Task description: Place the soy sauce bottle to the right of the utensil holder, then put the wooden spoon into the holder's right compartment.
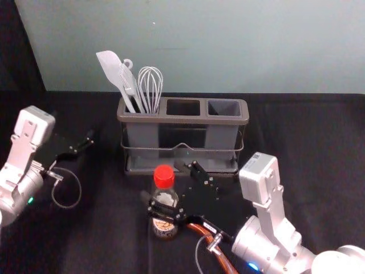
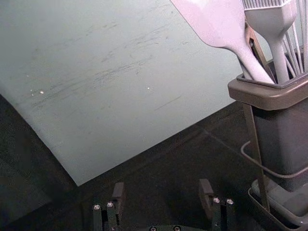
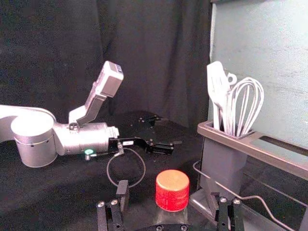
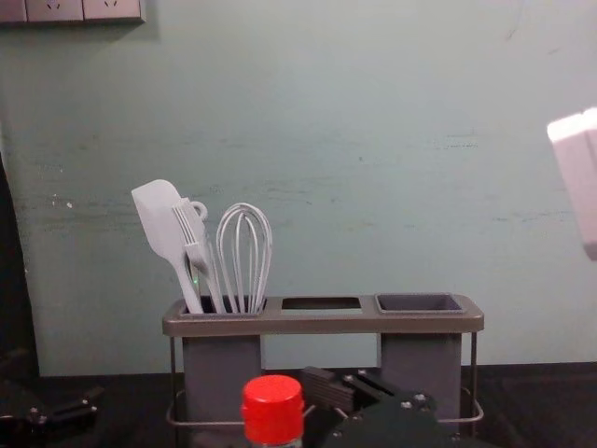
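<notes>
The utensil holder's nine-o'clock compartment holds a spatula, basting brush and whisk. Before it, near six o'clock, stands the soy sauce bottle; the wooden spoon lies toward the bottle's four o'clock.

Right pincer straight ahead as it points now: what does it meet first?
Likely the soy sauce bottle, standing between the open fingers of the right pincer; the remaining gap is hard to judge.

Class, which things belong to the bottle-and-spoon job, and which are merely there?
Job:
- soy sauce bottle, between the right claw's fingers
- wooden spoon, partly hidden by that claw
- utensil holder

Merely there:
- spatula, brush and whisk, in the holder's left compartment
- left claw, parked left of holder
- wall sockets
</notes>
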